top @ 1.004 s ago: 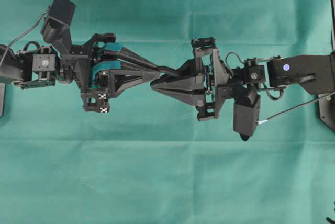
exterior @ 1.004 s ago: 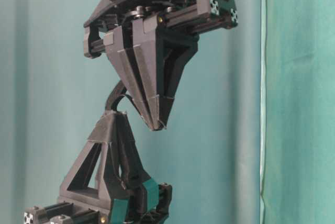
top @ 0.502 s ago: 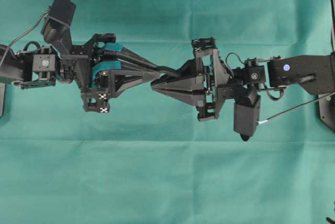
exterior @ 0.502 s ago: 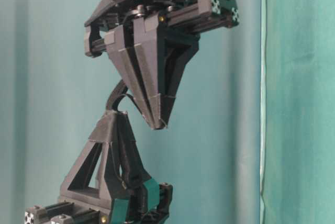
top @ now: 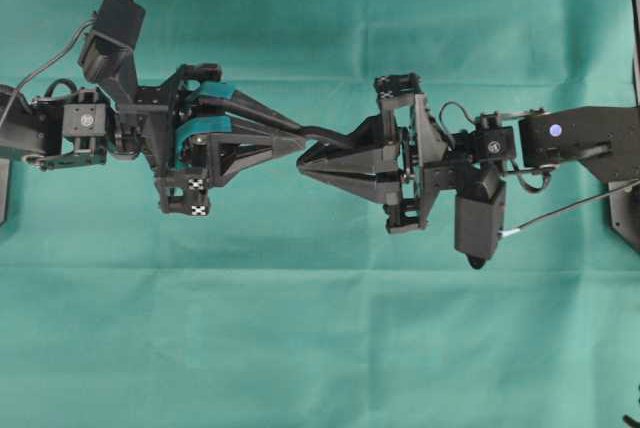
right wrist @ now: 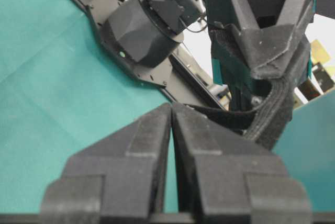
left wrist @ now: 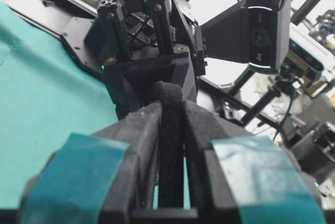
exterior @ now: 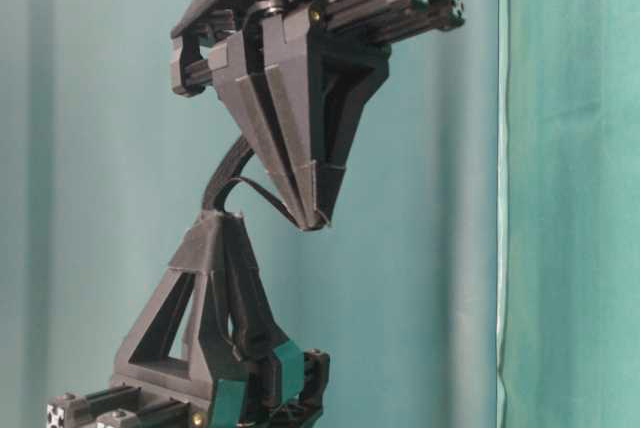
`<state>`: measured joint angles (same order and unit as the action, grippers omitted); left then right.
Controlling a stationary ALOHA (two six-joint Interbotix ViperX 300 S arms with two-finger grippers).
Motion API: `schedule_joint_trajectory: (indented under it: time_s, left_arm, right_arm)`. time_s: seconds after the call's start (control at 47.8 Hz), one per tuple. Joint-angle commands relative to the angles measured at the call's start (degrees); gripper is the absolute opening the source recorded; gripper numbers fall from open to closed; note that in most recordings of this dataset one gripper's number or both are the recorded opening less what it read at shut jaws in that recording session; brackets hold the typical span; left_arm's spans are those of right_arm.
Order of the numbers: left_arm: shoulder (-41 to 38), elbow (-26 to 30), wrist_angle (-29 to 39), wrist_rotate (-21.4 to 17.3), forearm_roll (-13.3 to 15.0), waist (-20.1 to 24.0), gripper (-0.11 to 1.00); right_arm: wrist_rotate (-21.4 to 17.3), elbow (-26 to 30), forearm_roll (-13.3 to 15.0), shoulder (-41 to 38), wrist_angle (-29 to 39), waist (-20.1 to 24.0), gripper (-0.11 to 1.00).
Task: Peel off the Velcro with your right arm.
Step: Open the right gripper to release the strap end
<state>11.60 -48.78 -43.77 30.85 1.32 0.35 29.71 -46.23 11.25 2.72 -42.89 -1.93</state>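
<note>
The Velcro (top: 325,133) is a black strip held in the air between both grippers. My left gripper (top: 298,137), with teal-taped jaws, is shut on its thick part, which stands between the jaws with its rounded end up in the left wrist view (left wrist: 170,150). My right gripper (top: 302,157), plain black, is shut at its tips on a thin layer of the strip. In the table-level view this layer (exterior: 262,193) runs apart from the curved thick layer (exterior: 228,160) to the right gripper's tips (exterior: 315,223). In the right wrist view the thin layer (right wrist: 225,115) leads from the shut jaws (right wrist: 171,107) to the looped strip (right wrist: 275,109).
Green cloth (top: 320,338) covers the table under both arms. The right arm's wrist camera (top: 477,228) hangs beside its gripper. The left arm's camera (top: 112,33) sticks out at the upper left. A dark edge (top: 632,8) runs along the right side.
My right gripper has pulled back from the left gripper, rightward in the overhead view, upward at table level. The thin layer now stretches farther from the thick one. The left gripper has held still.
</note>
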Motion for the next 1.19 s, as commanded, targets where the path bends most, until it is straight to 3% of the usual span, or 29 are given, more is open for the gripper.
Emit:
schedule_joint_trajectory:
  time_s: [0.0,0.188,1.171]
  left_arm:
    - [0.88,1.49,-0.7,0.09,0.0,0.09,0.12]
    - [0.88,1.23,-0.62,0.09,0.0,0.09,0.12]
    - [3.16,-1.32,-0.62,0.26,0.0,0.18,0.12]
  right_arm:
    - [-0.26,0.26,0.0,1.14,-0.18,0.26,-0.07]
    - [-0.26,0.18,0.0,1.14,-0.44,0.7,0.11]
    - [-0.44,-9.23,-0.88,10.9,-0.53,1.93,0.11]
